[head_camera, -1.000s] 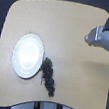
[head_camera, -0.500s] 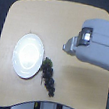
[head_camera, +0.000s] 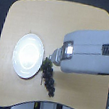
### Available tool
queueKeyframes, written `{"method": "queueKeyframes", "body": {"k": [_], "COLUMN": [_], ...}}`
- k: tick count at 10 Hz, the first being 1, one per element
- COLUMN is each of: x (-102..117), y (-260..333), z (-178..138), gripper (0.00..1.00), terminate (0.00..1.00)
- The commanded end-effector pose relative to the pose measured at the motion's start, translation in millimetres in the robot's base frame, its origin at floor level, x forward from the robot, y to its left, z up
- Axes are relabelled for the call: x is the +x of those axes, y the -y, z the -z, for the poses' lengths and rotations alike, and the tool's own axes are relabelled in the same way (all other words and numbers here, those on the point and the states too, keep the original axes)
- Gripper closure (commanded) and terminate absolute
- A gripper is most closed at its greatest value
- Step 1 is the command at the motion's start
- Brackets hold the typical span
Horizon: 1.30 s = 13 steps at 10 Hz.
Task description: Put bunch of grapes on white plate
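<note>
The robot appears to be in the reach-to-grasp step: its gripper (head_camera: 54,57), jaw spread unreadable, hovers at the upper end of the bunch of grapes (head_camera: 48,78) lying on the tabletop (head_camera: 25,20) just beside the white plate (head_camera: 27,56), so descending and closing seems next.

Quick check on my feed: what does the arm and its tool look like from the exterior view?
The arm is a bulky, boxy light grey-white shell with rounded edges. A dark ribbed strip, like a vent or grille, runs along its upper side near the exterior view's right. At the wrist end sits a dark rectangular patch with a bright centre. The tool is small, tapered and grey; finer detail is too blurred.
</note>
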Motion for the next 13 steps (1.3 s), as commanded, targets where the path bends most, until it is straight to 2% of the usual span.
{"method": "queueKeyframes", "body": {"k": [1, 6, 8, 13], "x": [-3, -6, -15, -28], "y": [-47, -77, -94, -70], "z": [48, 68, 72, 91], "gripper": [0.00, 0.00, 0.00, 0.00], "terminate": [0.00, 0.00, 0.00, 0.00]}}
